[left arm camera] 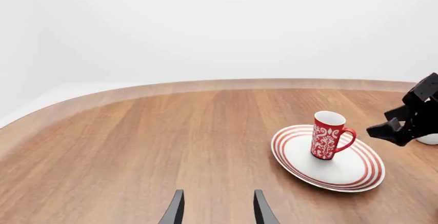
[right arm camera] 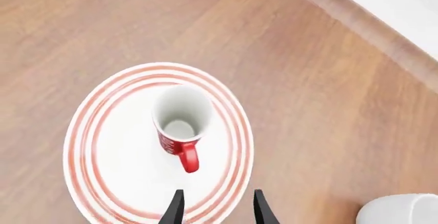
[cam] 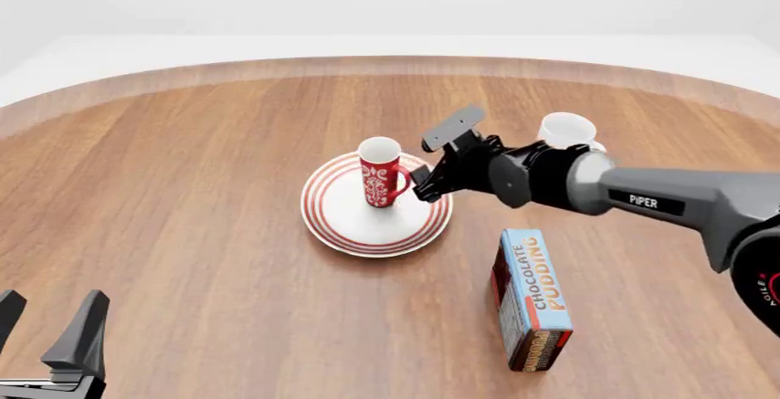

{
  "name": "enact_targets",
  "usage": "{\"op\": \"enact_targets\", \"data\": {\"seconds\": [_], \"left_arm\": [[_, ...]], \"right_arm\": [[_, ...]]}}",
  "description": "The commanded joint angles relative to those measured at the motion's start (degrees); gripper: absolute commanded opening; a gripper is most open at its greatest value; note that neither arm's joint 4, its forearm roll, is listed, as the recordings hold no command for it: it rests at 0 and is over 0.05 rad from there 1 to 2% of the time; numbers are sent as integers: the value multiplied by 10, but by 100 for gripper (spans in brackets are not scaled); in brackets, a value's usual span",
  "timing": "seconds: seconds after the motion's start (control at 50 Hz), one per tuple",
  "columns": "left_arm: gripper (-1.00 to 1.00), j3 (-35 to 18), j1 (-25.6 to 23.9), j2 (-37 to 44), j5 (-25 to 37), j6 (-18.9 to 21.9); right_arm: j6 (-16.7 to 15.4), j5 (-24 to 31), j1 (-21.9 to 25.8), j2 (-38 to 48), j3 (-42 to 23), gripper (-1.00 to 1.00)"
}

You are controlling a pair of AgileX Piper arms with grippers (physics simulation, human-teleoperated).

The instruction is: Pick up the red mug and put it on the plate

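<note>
**Red mug standing on the ringed plate, both grippers empty**

A broad, round wooden table (cam: 183,189) with a brown grain fills the scene under a plain white backdrop. Reaching in from the right is the grey and black right arm (cam: 658,200), stretched toward the middle of the table. Near the centre lies the round white plate with concentric red rings (cam: 347,233). To its right, nearer the camera, stands an upright blue and brown carton marked chocolate pudding (cam: 532,300). The tall red mug with a white ornamental pattern (cam: 380,173) stands upright on the plate, its loop handle pointing toward the right gripper (cam: 426,183), whose fingers sit just beside the handle, parted and holding nothing. A plain white mug (cam: 567,131) stands behind that arm. The left gripper (cam: 49,330) hovers at the near left edge, fingers apart and empty.
</note>
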Motion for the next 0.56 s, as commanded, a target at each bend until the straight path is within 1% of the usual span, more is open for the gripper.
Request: {"op": "enact_targets", "data": {"seconds": [0.02,0.22,0.56], "left_arm": [[100,0,0,0,0,0],[100,0,0,0,0,0],[100,0,0,0,0,0]], "right_arm": [[-4,-2,-8,-56,40,100],[-4,-8,-8,-97,74,100],[-7,-8,-2,-141,93,100]]}}
